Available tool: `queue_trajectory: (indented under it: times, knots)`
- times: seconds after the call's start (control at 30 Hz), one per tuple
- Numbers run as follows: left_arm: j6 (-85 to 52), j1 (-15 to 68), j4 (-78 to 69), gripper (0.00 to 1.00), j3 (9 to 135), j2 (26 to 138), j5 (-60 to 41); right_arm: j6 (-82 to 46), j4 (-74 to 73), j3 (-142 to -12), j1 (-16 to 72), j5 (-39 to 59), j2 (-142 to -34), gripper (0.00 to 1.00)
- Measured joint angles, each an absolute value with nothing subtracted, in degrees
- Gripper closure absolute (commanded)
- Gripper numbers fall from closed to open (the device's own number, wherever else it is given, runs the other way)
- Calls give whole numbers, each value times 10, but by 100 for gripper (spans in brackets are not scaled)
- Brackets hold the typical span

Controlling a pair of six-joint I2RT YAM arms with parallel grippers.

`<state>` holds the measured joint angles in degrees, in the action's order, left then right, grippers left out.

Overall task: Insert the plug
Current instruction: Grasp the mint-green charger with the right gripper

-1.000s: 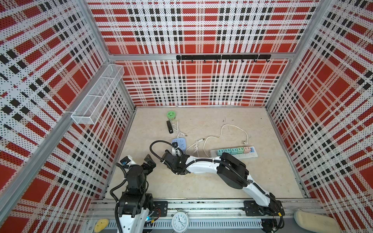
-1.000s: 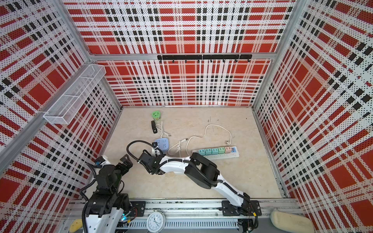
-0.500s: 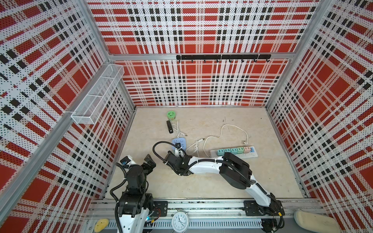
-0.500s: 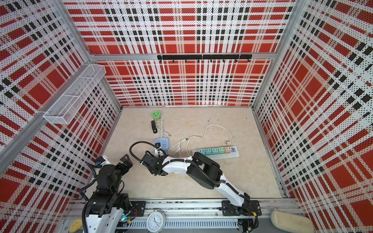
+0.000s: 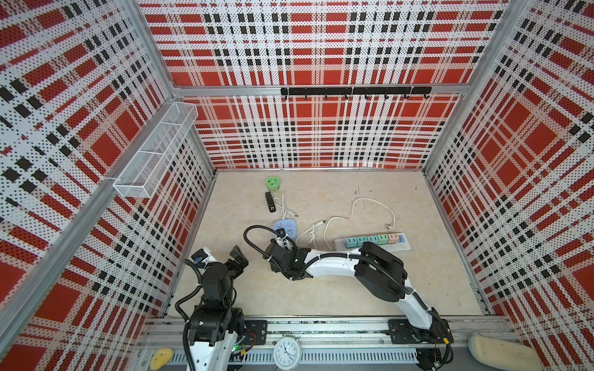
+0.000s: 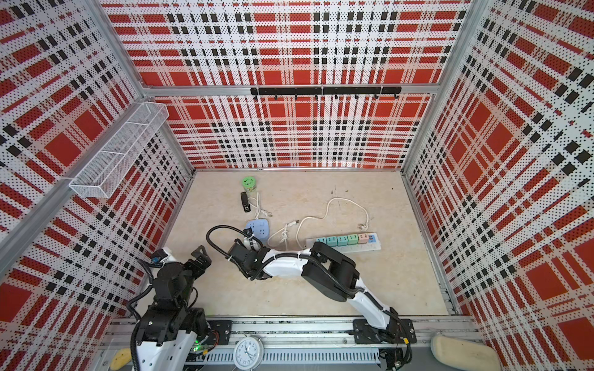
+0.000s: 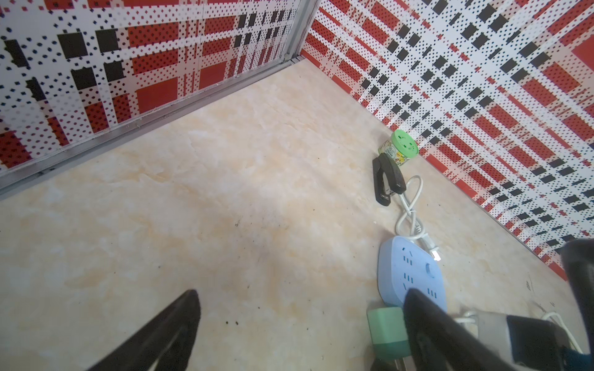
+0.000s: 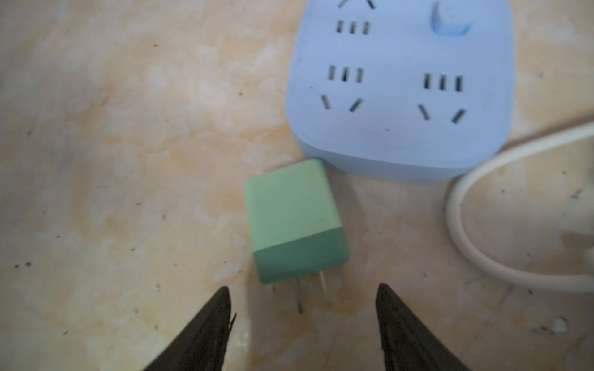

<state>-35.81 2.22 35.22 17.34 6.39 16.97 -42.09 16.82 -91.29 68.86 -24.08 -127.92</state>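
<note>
While the right arm reaches across toward the left edge of the beige marbled surface, both top views show the right gripper (image 5: pixel 277 254) (image 6: pixel 241 253) low over the pale blue rounded socket block (image 5: pixel 284 227) (image 6: pixel 257 228), which lies roughly midway between the front and back edges. The left gripper (image 5: pixel 221 257) (image 6: pixel 184 258) hangs near the front left corner, jaws spread and empty. A long white power strip carrying coloured adapters (image 5: pixel 373 242) lies nearer the right edge. In the left wrist view, the left gripper's black fingers (image 7: pixel 167 331) stand wide apart over bare surface, with the two-tone green cube plug (image 7: pixel 387 331) beside the block's near end. In the right wrist view, the plug (image 8: pixel 294 218) lies on its side on the surface, one corner just beside the block (image 8: pixel 398 86), its two metal prongs pointing at the gap in the right gripper (image 8: pixel 303 308), which is released and holds nothing. A white cord (image 8: pixel 466 231) curves beside the block.
</note>
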Motion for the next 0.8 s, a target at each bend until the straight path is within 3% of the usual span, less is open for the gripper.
queue_trajectory:
  times: [0.53, 0.63, 0.8]
  knots:
    - [-358, 22, 352, 1, 173, 64, 169, -324, 186, -979, 659, -195, -1326, 27]
    - [-358, 22, 352, 1, 173, 64, 169, -310, 190, -992, 658, -195, -1336, 33]
    - [-358, 22, 352, 1, 173, 64, 167, -295, 186, -994, 655, -194, -1339, 49]
